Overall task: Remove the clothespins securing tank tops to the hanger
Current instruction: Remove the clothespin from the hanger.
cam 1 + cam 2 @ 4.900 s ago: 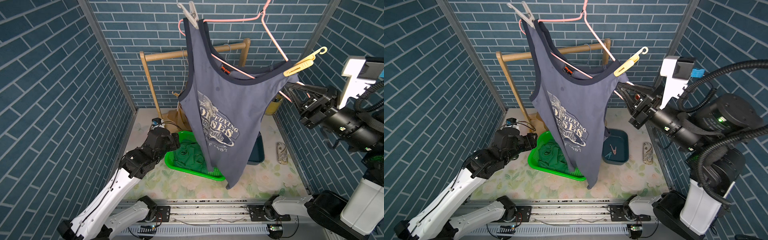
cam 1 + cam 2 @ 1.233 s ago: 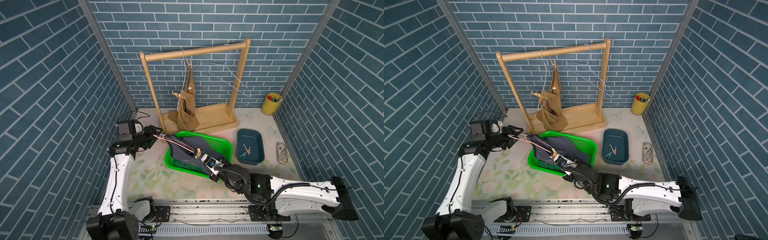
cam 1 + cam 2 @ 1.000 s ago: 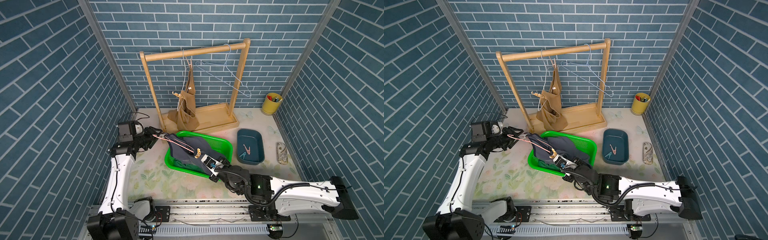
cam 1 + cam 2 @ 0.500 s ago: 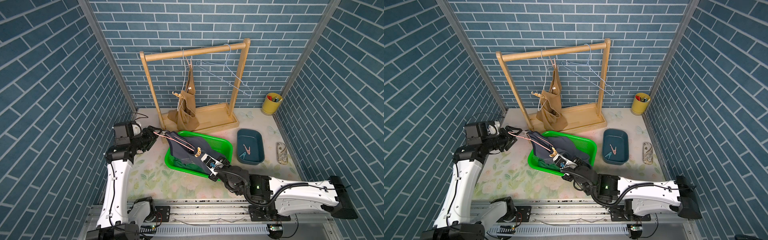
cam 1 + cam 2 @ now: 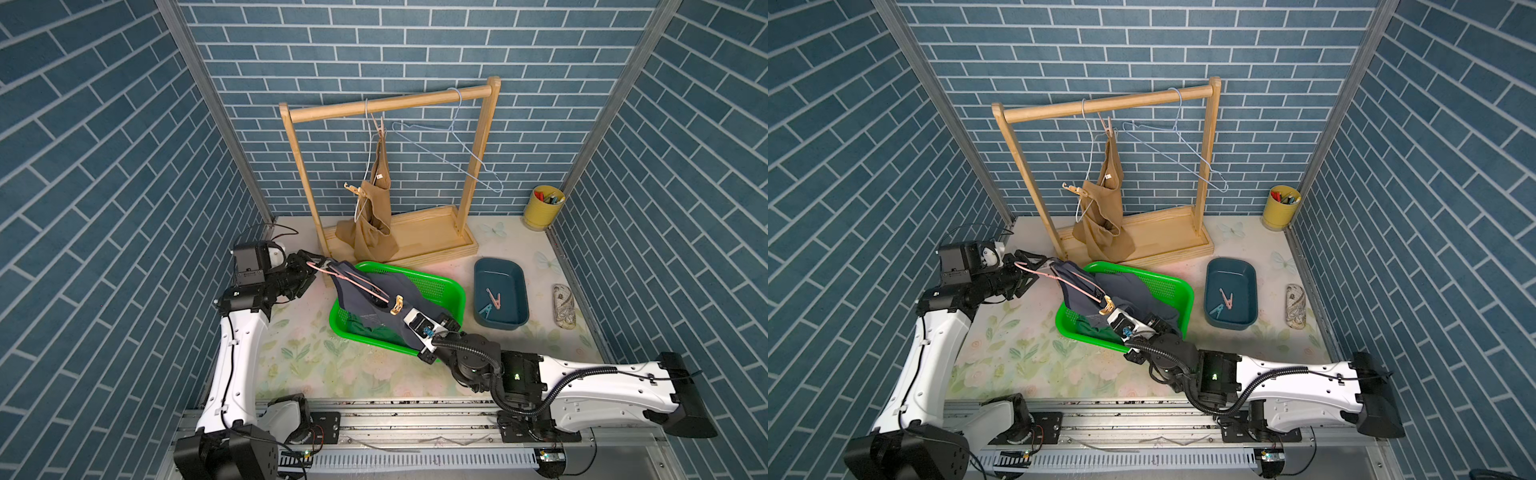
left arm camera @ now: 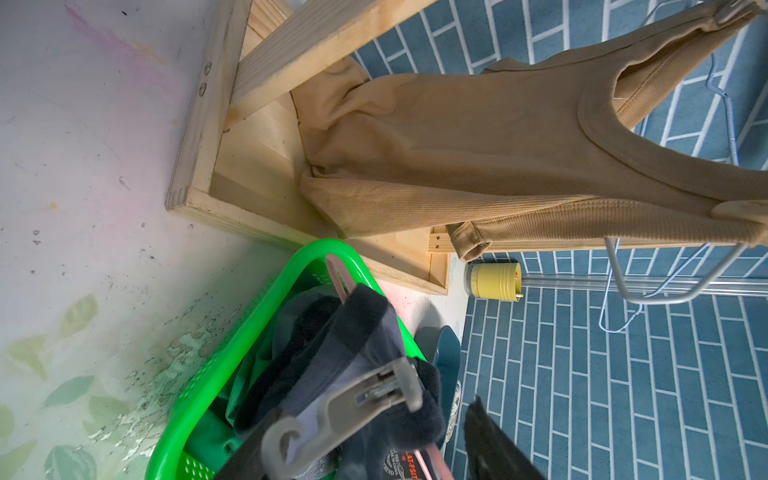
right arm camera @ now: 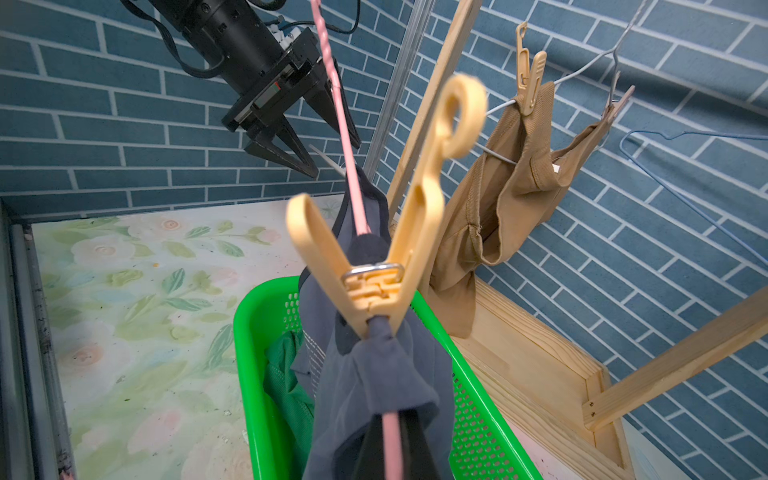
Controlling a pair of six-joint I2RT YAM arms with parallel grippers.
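Clothespins already freed, one pink and one teal, are seen in the blue tray, at 3 o'clock of the green basket. Over that basket the grey-blue tank top is pinned to the pink hanger by a tan-yellow clothespin and a pale clothespin.

The hanger is pinched in the fully closed right gripper. The left gripper is spread around the pale clothespin; contact cannot be made out.

At 12 o'clock, on the rack, the tan tank top is secured by a tan clip and a pink clip. A green top lies loose in the basket.

About a third of the task is judged done. The right gripper's tips are covered by cloth in both top views.
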